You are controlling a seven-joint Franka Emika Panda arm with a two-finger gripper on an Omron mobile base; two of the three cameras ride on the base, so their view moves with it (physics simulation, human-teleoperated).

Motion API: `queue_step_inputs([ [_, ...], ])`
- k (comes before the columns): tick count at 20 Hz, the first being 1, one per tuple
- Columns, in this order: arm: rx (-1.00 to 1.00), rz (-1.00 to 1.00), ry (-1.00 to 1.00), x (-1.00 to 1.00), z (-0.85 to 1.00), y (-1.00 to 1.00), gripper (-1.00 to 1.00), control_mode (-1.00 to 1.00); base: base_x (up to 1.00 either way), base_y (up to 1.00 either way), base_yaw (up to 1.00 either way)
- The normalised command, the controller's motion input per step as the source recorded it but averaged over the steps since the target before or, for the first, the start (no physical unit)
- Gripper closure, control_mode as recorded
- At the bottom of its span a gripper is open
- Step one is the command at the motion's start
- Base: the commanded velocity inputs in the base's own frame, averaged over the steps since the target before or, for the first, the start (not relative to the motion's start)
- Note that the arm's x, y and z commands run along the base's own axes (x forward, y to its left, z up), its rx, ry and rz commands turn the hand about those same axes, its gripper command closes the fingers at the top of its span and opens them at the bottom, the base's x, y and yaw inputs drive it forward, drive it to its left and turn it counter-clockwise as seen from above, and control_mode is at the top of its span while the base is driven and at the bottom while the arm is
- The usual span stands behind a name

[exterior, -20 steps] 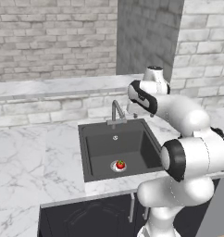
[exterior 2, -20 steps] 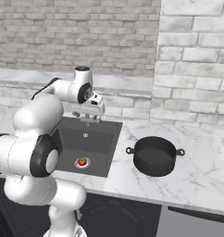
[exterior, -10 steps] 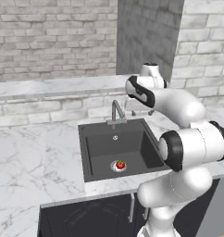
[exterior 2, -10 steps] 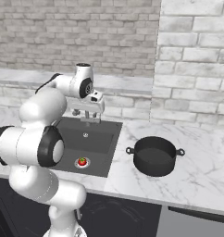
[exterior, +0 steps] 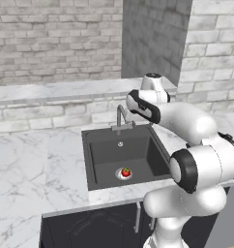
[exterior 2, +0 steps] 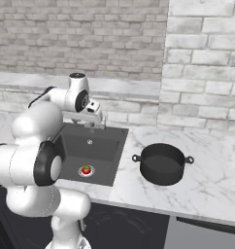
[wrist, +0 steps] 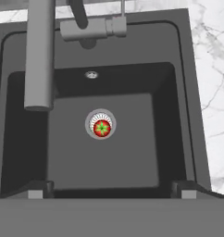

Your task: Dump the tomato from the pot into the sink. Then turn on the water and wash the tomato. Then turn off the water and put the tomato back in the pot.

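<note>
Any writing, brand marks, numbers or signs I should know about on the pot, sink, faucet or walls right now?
None: no readable text in any view.
The pot, the sink, the faucet, the tomato, the marble counter and the brick wall bear no lettering, labels or numbers.

We see a white marble surface (exterior 2: pixel 211 180) with a dark grey sink (exterior 2: pixel 71 146) recessed into it; a black pot (exterior 2: pixel 161 163) stands on it just right of the sink.
</note>
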Motion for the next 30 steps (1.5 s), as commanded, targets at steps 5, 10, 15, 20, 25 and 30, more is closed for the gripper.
queue_step_inputs([
  [5, 0.00, -0.02, -0.15, -0.28, -0.14, 0.23, -1.00, -1.00, 0.00, 0.00, 0.00],
  [10, 0.00, -0.02, -0.13, -0.05, -0.16, 0.16, -1.00, -1.00, 0.00, 0.00, 0.00],
  [15, 0.00, -0.02, -0.02, 0.00, -0.33, 0.09, -1.00, -1.00, 0.00, 0.00, 0.00],
  [20, 0.00, -0.01, 0.00, 0.00, -0.42, 0.08, -1.00, -1.00, 0.00, 0.00, 0.00],
  [25, 0.00, -0.02, -0.02, 0.00, -0.37, 0.04, -1.00, -1.00, 0.00, 0.00, 0.00],
  [30, 0.00, -0.02, 0.00, -0.02, -0.44, 0.00, -1.00, -1.00, 0.00, 0.00, 0.00],
])
